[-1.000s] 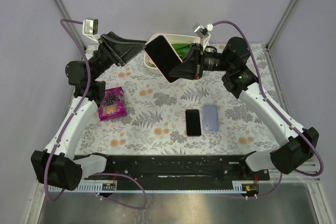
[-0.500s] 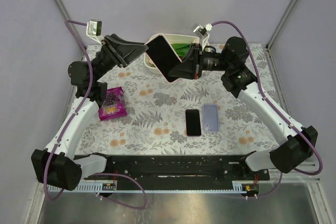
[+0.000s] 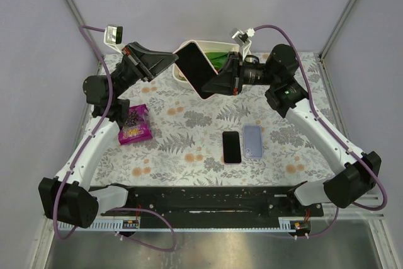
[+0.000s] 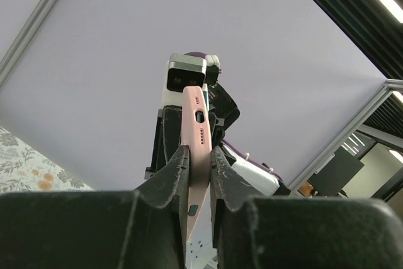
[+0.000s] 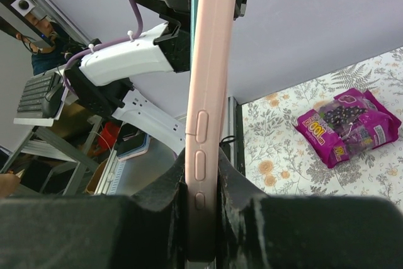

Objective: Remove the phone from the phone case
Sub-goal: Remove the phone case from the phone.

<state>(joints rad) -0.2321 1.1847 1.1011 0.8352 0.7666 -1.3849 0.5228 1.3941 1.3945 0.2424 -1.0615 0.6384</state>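
A phone with a dark screen sits in a pink phone case and is held tilted in the air over the back of the table. My left gripper is shut on the case's upper left edge. My right gripper is shut on its lower right edge. In the left wrist view, the pink phone case with its port holes runs up between the fingers of the left gripper. The right wrist view shows the phone case edge-on, its side buttons pinched by the right gripper.
A purple snack bag lies at the left of the floral table, also in the right wrist view as a snack bag. A black phone and a lavender phone lie side by side at centre. A white bowl with something green stands behind.
My left gripper has closed from partly open onto the case's edge, shifting slightly. The right gripper and the phone have stayed almost still.
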